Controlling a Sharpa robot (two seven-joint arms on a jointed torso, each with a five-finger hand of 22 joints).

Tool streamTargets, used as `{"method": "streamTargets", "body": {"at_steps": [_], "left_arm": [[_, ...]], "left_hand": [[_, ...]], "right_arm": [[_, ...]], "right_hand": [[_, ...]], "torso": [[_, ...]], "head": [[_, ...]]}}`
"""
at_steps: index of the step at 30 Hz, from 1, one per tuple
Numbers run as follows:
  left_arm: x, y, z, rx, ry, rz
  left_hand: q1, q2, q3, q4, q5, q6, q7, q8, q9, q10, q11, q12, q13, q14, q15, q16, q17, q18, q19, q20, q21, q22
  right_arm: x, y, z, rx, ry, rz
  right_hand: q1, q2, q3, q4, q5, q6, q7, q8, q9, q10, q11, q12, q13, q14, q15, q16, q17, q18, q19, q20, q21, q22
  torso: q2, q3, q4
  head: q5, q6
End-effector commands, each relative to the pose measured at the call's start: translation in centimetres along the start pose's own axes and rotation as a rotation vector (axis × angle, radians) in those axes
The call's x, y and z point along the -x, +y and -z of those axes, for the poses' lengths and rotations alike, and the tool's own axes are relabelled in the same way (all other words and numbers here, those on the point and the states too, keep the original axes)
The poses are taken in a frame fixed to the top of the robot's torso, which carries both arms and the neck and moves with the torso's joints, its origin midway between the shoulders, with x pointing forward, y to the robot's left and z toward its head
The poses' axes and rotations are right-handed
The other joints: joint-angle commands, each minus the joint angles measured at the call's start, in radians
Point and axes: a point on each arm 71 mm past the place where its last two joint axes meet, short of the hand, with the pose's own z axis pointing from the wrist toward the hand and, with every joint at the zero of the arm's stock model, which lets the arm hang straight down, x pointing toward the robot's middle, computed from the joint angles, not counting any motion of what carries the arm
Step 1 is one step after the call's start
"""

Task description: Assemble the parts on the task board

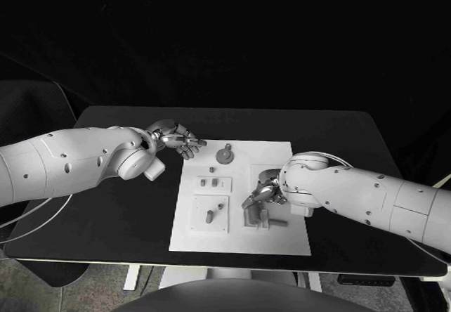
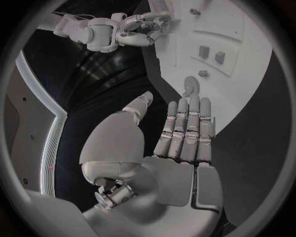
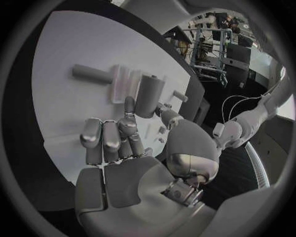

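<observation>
Silver right hand (image 1: 263, 193) pinches a grey cylindrical part (image 3: 150, 95) over the flat white task board (image 1: 282, 240); silver left hand (image 1: 178, 141) hovers beside it, fingers extended, empty.

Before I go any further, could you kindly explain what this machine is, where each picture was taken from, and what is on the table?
It is a robot with two white arms ending in silver hands. One picture looks down from its head; the round ones come from cameras at each wrist. On the black table lies a white task board carrying small grey parts. The left hand hovers open at the board's far left corner, holding nothing. The right hand reaches down onto parts on the board; whether it grips one is unclear.
</observation>
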Motion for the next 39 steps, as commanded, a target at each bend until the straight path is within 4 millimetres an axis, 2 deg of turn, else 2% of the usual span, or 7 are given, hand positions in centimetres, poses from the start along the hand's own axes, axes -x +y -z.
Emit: {"method": "streamTargets", "body": {"at_steps": [1,15,30,39], "left_arm": [[-0.19,-0.20,-0.06,-0.006,0.014,-0.002],[-0.19,-0.19,-0.06,-0.006,0.015,-0.002],[-0.16,-0.18,-0.07,-0.005,0.014,-0.002],[-0.16,-0.18,-0.11,-0.004,0.014,-0.002]], "left_hand": [[-0.008,0.001,-0.006,0.000,-0.003,0.003,0.000,-0.006,-0.002,-0.007,0.002,-0.005,-0.001,-0.006,0.001,-0.005,-0.001,0.012,-0.007,-0.003,-0.006,0.001],[-0.009,0.001,-0.006,0.000,-0.003,0.003,0.000,-0.006,-0.002,-0.008,0.002,-0.006,-0.001,-0.006,0.001,-0.005,-0.001,0.012,-0.007,-0.003,-0.006,0.001],[-0.009,0.001,-0.006,0.000,-0.003,0.003,0.000,-0.007,-0.002,-0.008,0.002,-0.006,-0.001,-0.006,0.001,-0.005,-0.001,0.012,-0.007,-0.003,-0.006,0.001],[-0.009,0.001,-0.006,0.000,-0.003,0.003,0.000,-0.007,-0.002,-0.009,0.002,-0.006,-0.001,-0.007,0.001,-0.005,-0.001,0.012,-0.008,-0.003,-0.007,0.001]], "right_arm": [[-0.28,0.55,-0.10,0.022,0.008,0.003],[-0.74,0.95,-0.02,0.039,0.027,0.010],[-0.70,0.89,0.01,0.045,0.021,0.005],[-0.69,0.91,0.01,0.049,0.020,0.005]], "right_hand": [[-0.013,-0.003,-0.001,0.006,-0.003,0.004,0.000,-0.006,0.000,0.004,-0.005,0.004,0.001,0.002,-0.006,0.106,0.001,0.101,0.002,-0.003,0.124,0.001],[-0.027,-0.020,-0.006,0.008,-0.003,-0.003,0.001,-0.010,-0.001,0.000,-0.005,0.001,0.000,0.001,-0.006,0.105,0.002,0.101,0.000,-0.004,0.123,0.002],[-0.062,-0.064,-0.015,0.012,-0.003,-0.017,0.003,-0.018,-0.002,-0.011,-0.004,-0.003,-0.001,-0.007,-0.006,0.100,0.002,0.101,-0.007,-0.005,0.117,0.002],[-0.068,-0.070,-0.018,0.013,-0.003,-0.020,0.004,-0.020,-0.002,-0.013,-0.003,-0.003,-0.001,-0.009,-0.005,0.099,0.002,0.101,-0.008,-0.006,0.117,0.002]], "torso": [[0.000,0.0006,-0.0003],[0.000,0.0010,0.0000],[0.000,0.0007,0.0001],[0.000,0.0008,-0.0002]], "head": [[-0.001,0.000],[0.000,0.000],[0.003,0.000],[0.002,0.000]]}}
